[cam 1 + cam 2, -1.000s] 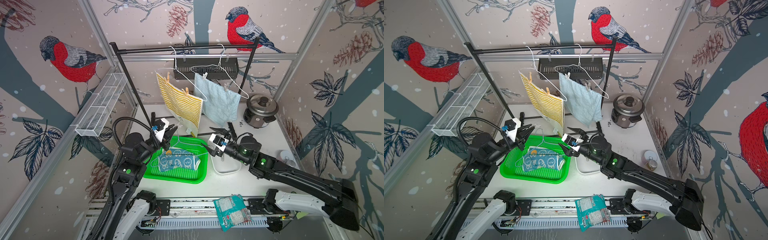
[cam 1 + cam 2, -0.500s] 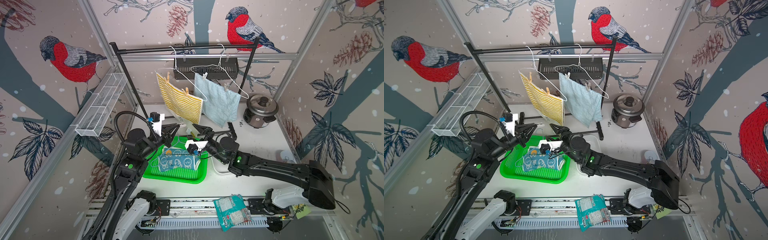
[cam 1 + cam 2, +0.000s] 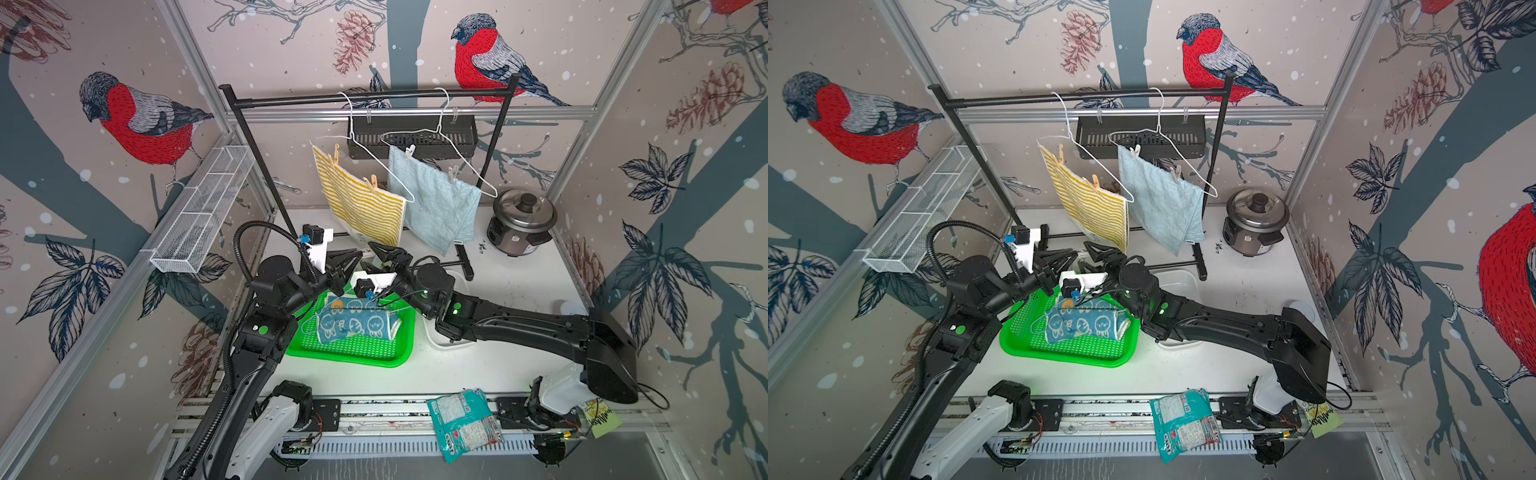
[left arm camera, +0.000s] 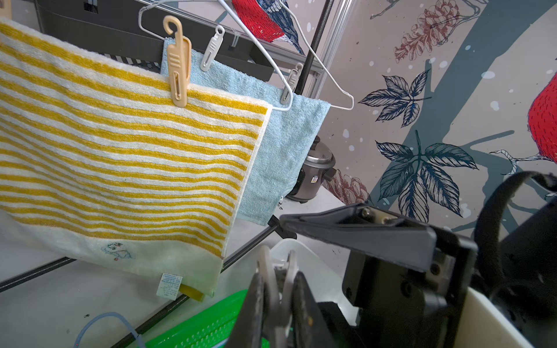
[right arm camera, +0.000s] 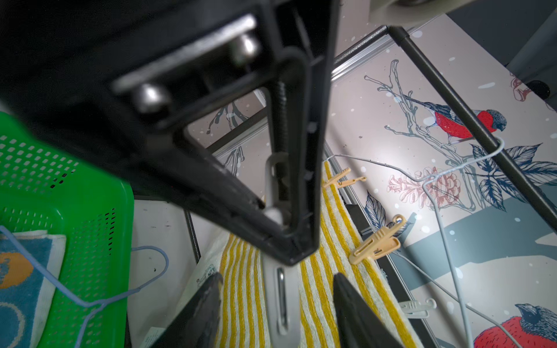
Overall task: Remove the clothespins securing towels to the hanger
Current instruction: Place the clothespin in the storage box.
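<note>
My left gripper (image 4: pixel 278 280) is shut on a pale grey clothespin (image 4: pixel 266 265) above the back of the green tray (image 3: pixel 357 353). My right gripper (image 5: pixel 277 275) faces it with open jaws either side of that clothespin (image 5: pixel 280 301), a gap showing on both sides. In both top views the two grippers (image 3: pixel 353 259) (image 3: pixel 384 251) meet tip to tip. The yellow-striped towel (image 3: pixel 361 208) hangs from a white hanger by tan clothespins (image 3: pixel 336 153) (image 3: pixel 372 183). White clothespins (image 3: pixel 409 151) (image 3: pixel 454 173) hold the light-blue towel (image 3: pixel 436 208). The teal towel (image 3: pixel 353 324) lies in the tray.
The black rack's foot bar (image 3: pixel 463 262) runs just behind the grippers. A white bin (image 3: pixel 457 276) sits under the right arm, and a rice cooker (image 3: pixel 521 222) stands at the back right. A wire shelf (image 3: pixel 203 208) lines the left wall. A snack packet (image 3: pixel 463 419) lies on the front rail.
My right arm has swung left from over the white bin to the left gripper, its jaws narrowing around the clothespin. The left gripper has stayed at about the same height, still shut.
</note>
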Robot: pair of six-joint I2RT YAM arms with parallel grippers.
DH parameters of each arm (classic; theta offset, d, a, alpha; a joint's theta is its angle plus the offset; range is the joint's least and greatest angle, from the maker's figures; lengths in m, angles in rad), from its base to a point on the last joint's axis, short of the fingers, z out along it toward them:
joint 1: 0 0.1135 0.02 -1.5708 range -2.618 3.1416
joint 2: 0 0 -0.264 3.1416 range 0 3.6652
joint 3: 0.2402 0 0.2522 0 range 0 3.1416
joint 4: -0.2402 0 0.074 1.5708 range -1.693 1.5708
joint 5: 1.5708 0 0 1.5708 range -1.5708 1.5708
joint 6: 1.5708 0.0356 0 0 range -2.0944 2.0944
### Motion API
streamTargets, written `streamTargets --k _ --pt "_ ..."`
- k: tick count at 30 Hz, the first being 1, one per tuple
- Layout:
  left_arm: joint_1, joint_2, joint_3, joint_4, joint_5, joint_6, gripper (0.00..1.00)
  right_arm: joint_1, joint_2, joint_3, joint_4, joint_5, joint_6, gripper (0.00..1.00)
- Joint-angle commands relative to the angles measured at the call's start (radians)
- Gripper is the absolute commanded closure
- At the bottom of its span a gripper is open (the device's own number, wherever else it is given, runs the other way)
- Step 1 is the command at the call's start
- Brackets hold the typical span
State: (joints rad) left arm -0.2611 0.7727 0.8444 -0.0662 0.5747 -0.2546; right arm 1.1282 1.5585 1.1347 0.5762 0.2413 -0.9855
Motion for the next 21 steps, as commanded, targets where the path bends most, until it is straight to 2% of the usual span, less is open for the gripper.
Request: streamTargets --k 1,14,19,20,21 --pt "0.0 0.004 -0.001 0.023 0.03 0.003 1.0 -0.021 0.005 0.034 -0.004 -0.05 0.099 0.48" --pt "0.0 0.007 0.001 0.02 0.027 -0.005 1.0 -0.039 0.026 0.053 -0.028 -0.095 0.148 0.69" --pt "0.0 0.004 0.001 0.022 0.022 -0.009 1.0 -0.038 0.028 0.057 -0.056 -0.096 0.149 0.86" --pt "-0.002 0.004 0.001 0.023 0.018 -0.012 0.97 -0.038 0.025 0.056 -0.059 -0.096 0.15 0.88" --pt "-0.001 0.005 0.001 0.026 0.014 -0.014 0.89 -0.038 0.023 0.054 -0.063 -0.096 0.151 0.91"
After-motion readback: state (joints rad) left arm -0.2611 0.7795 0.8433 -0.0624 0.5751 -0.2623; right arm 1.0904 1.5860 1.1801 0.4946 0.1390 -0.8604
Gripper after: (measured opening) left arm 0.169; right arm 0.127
